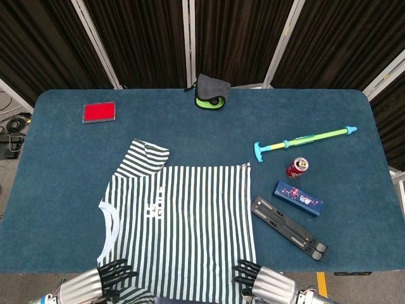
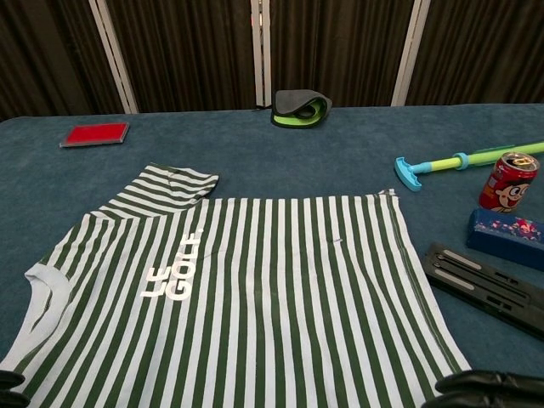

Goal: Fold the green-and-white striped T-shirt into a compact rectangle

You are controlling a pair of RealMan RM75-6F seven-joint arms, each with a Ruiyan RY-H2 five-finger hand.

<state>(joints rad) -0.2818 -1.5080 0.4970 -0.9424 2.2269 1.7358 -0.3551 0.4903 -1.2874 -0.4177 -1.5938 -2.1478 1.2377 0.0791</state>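
Note:
The green-and-white striped T-shirt [image 1: 183,221] lies spread flat on the blue table [image 1: 63,158]. Its white collar [image 1: 109,223] is at the left and one sleeve [image 1: 147,155] points to the far left. In the chest view the T-shirt [image 2: 255,289] fills the near table. My left hand [image 1: 104,282] grips the shirt's near edge by the collar side, its fingers curled over the cloth. My right hand [image 1: 259,283] grips the near hem corner. In the chest view only the dark fingertips of the left hand [image 2: 10,382] and right hand [image 2: 489,389] show at the bottom edge.
Right of the shirt lie a black folding stand [image 1: 288,228], a blue box [image 1: 297,197], a red can [image 1: 296,167] and a green-blue toy pump [image 1: 304,139]. A red card [image 1: 99,112] sits far left. A grey-green pouch [image 1: 211,92] is at the back.

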